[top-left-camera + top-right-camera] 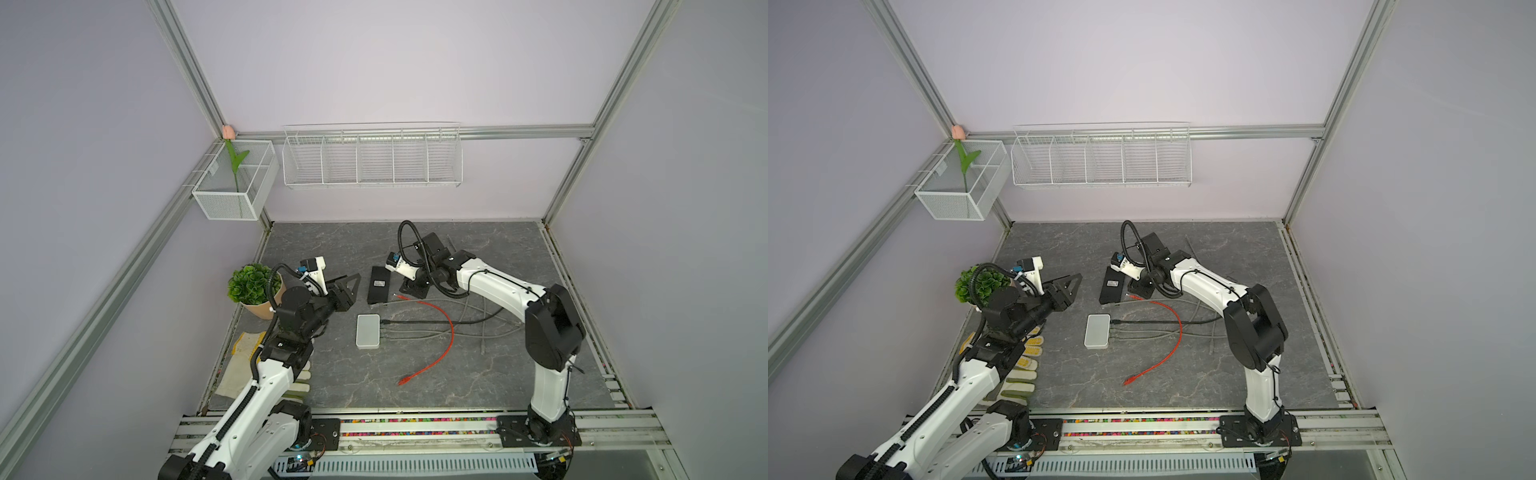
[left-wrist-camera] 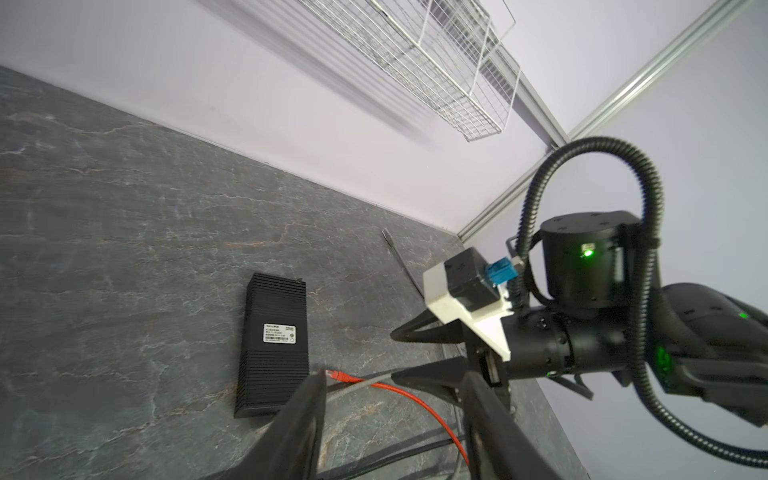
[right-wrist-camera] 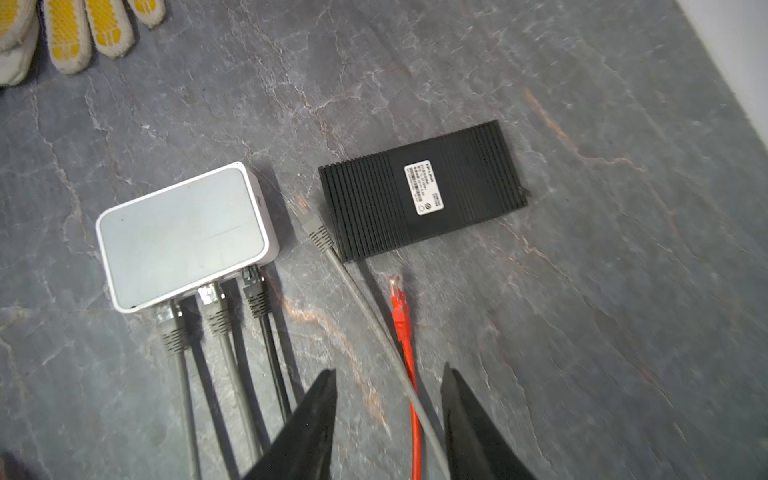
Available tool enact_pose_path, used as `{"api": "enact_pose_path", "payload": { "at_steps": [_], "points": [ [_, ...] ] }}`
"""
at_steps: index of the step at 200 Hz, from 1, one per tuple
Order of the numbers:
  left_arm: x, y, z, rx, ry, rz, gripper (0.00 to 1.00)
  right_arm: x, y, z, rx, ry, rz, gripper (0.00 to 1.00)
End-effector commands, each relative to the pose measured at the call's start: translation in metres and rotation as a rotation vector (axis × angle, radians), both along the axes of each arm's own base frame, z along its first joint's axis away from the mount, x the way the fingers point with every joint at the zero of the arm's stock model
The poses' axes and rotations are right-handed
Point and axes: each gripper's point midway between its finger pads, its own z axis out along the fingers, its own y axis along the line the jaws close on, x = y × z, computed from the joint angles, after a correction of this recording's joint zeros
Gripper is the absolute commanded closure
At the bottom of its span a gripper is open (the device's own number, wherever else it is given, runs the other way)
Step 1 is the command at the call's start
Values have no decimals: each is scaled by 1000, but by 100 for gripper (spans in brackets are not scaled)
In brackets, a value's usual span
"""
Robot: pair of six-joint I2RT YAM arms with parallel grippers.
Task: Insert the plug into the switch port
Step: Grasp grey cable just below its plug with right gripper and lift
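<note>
The flat black ribbed switch box point(image 1: 378, 284) lies label side up on the grey stone-pattern tabletop point(image 1: 498, 374), just below the centre of both top views. The orange-red network cable point(image 1: 448, 328) arcs to the right of centre. Its plug point(image 3: 400, 307) rests on the table near the lower right corner of the black box, apart from it. A grey cable plug point(image 3: 309, 222) lies just beside the box's lower short edge (contact cannot be confirmed). Below that, well below frame centre, sits the white rounded switch box point(image 1: 368, 330) with three cables seated in its right edge.

The right gripper point(image 3: 390, 370) stands about half open and holds nothing. The red and grey cables run along the table beneath the gap between its fingers. The left gripper point(image 1: 355, 286), left of the black box in a top view, hangs above the table, likewise partly open and empty.

A pair of yellow-dotted work gloves point(image 3: 66, 33) lies at lower left, under the left arm.
</note>
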Motion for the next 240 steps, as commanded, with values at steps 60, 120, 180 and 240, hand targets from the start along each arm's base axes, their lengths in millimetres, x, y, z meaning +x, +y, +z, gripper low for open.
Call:
{"api": "enact_pose_path", "payload": {
  "at_steps": [60,120,180,240],
  "points": [
    [0,12,3,-12,12,39,48,-23,27,-42,-107,69,163,55],
    [-1,14,-1,-4,15,43,48,-14,29,-64,-164,70,173,56],
    [-2,16,-2,0,15,46,48,-5,32,-78,-188,61,172,56],
    [-4,18,0,8,8,50,48,-2,30,-88,-215,72,161,71]
  ]
}}
